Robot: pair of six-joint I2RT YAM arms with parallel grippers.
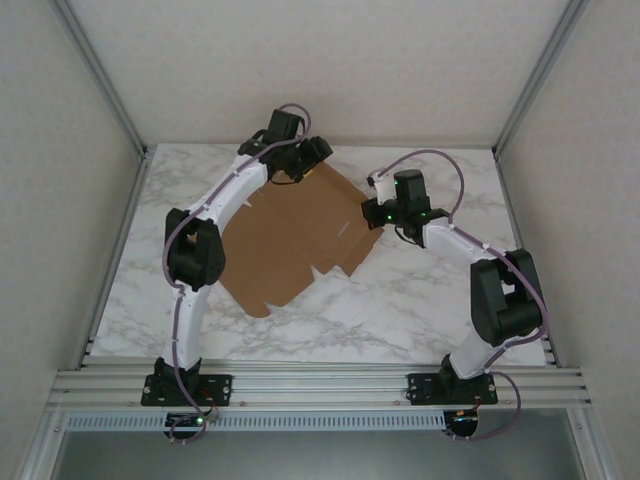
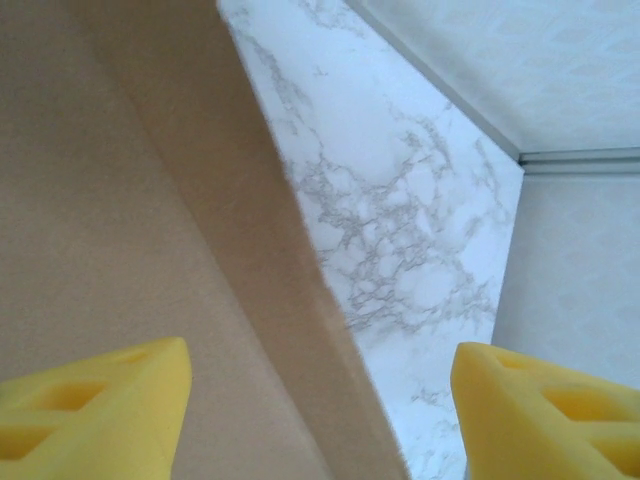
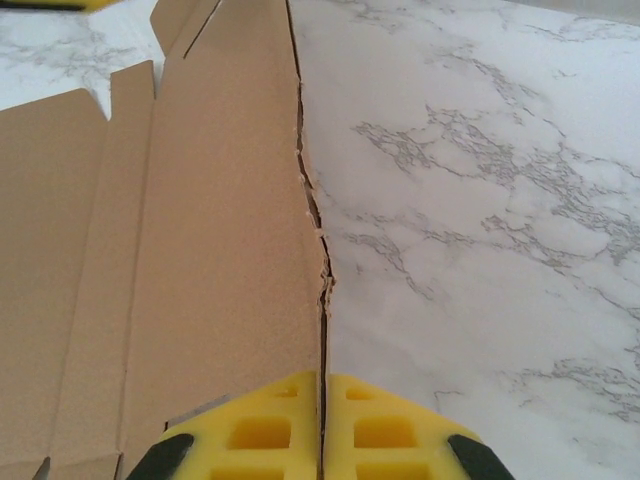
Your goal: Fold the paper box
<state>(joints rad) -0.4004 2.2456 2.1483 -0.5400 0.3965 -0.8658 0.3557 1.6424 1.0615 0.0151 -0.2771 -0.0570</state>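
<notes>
The paper box [image 1: 295, 235] is a flat sheet of brown cardboard with creases and notched tabs, lying in the middle of the marble table. My right gripper [image 1: 372, 212] is at the sheet's right edge. In the right wrist view its yellow fingers [image 3: 260, 430] are shut on that thin edge of the paper box [image 3: 200, 250]. My left gripper [image 1: 305, 160] hovers at the sheet's far corner. In the left wrist view the left gripper [image 2: 320, 420] is open, its yellow fingers [image 2: 100, 410] wide apart, with a raised flap of the paper box [image 2: 150, 250] running between them and touching neither.
The marble table [image 1: 420, 300] is fenced by plain walls and aluminium posts [image 1: 110, 90]. A metal rail [image 1: 320, 385] at the near edge carries both arm bases. Bare marble lies to the right of the sheet and in front of it.
</notes>
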